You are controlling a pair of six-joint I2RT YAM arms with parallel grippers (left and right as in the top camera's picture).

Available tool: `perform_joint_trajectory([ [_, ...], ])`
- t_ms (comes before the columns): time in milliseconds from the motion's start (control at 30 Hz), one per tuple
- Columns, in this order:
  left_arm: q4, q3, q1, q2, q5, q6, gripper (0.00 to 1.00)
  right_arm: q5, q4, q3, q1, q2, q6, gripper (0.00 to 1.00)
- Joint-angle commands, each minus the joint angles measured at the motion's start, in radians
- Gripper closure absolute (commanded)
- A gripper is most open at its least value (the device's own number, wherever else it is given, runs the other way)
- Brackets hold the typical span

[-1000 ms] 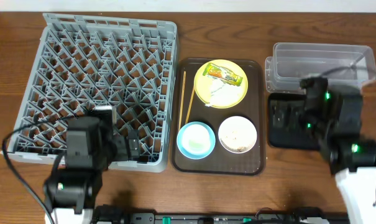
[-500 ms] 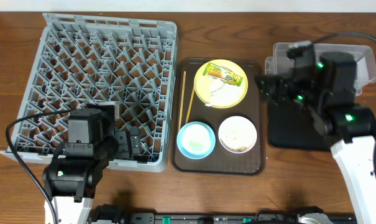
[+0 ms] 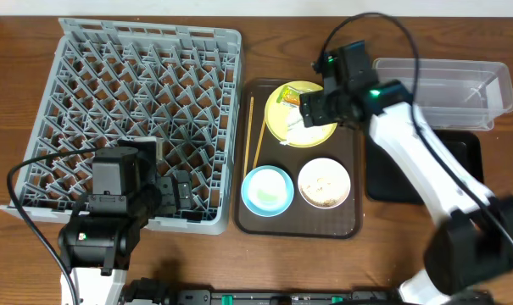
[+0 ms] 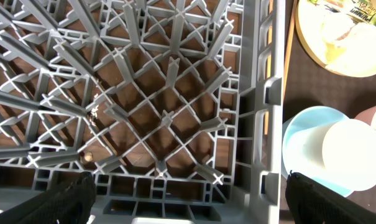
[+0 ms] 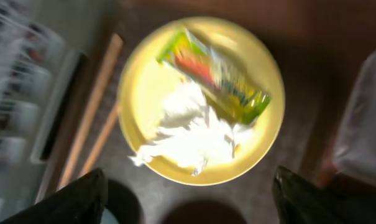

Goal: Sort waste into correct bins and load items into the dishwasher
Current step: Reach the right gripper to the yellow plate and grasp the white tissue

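The yellow plate (image 3: 277,119) lies at the back of the brown tray and holds the green-and-yellow wrapper (image 5: 215,74) and the white tissue (image 5: 188,130). My right gripper (image 3: 320,106) hovers open over the plate's near edge (image 5: 191,193), holding nothing. The chopsticks (image 3: 249,131) lie along the tray's left side. The light blue bowl (image 3: 267,188) has the small white cup (image 4: 355,155) in it. The cream bowl (image 3: 324,182) holds rice scraps. My left gripper (image 3: 175,195) is open and empty over the front right corner of the grey dish rack (image 3: 137,119).
The brown serving tray (image 3: 355,199) sits between the rack and the bins. The clear tub (image 3: 443,85) stands at the back right, with the black tray (image 3: 460,169) in front of it. My right arm reaches across above the black tray.
My right arm has swung left from above the black tray and tub to over the yellow plate. My left arm shifted slightly, then stayed still.
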Motion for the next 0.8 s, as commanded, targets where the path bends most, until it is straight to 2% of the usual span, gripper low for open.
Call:
perform_joint_trajectory([
  [0,0.001,0.023,-0.002,-0.002,0.01,-0.006,0.02,0.027,0.004,0.011,0.016,0.104,0.105,0.2],
  [300,0.001,0.023,-0.002,-0.002,0.01,-0.006,0.02,0.035,0.037,0.011,0.032,0.257,0.148,0.23],
  [467,0.001,0.023,-0.002,-0.002,0.01,-0.006,0.02,0.065,0.061,0.011,0.041,0.291,0.192,0.34],
  [667,0.001,0.023,-0.002,-0.002,0.01,-0.006,0.02,0.069,0.078,0.011,0.041,0.293,0.202,0.75],
  [767,0.001,0.023,-0.002,-0.002,0.01,-0.006,0.02,0.068,0.068,0.011,0.043,0.293,0.202,0.92],
])
